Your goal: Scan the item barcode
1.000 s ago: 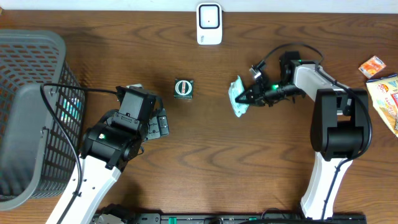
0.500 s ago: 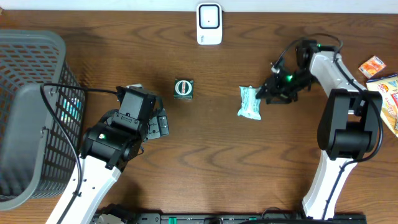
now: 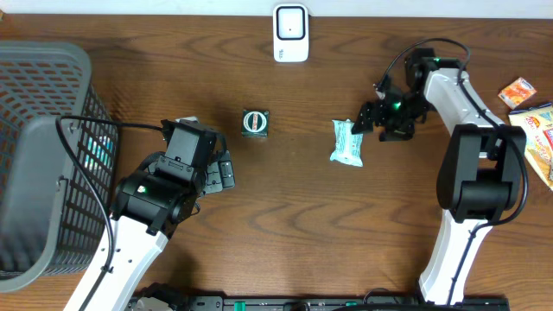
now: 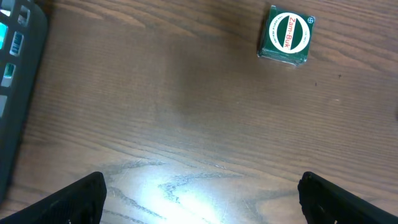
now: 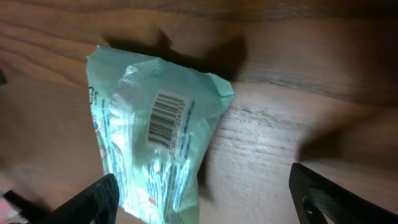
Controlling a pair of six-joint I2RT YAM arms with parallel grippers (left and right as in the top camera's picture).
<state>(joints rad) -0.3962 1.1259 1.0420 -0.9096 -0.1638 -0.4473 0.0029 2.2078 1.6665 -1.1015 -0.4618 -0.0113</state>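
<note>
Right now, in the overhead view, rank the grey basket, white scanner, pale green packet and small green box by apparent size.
1. grey basket, by far the largest.
2. white scanner, only slightly bigger than the packet; they are close.
3. pale green packet.
4. small green box, the smallest.

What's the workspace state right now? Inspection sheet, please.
Surface: wooden table, light glare under the left tool.
Job's things: green packet lying flat, barcode up; white scanner at the far edge.
Clutter: green box, grey basket, snack packs at the right edge.
Grippers: left tool open, empty; right tool open, beside the packet, not gripping.
Cables: black cable across the basket; cable loop on the right arm.
Surroundings: nothing seen.
</note>
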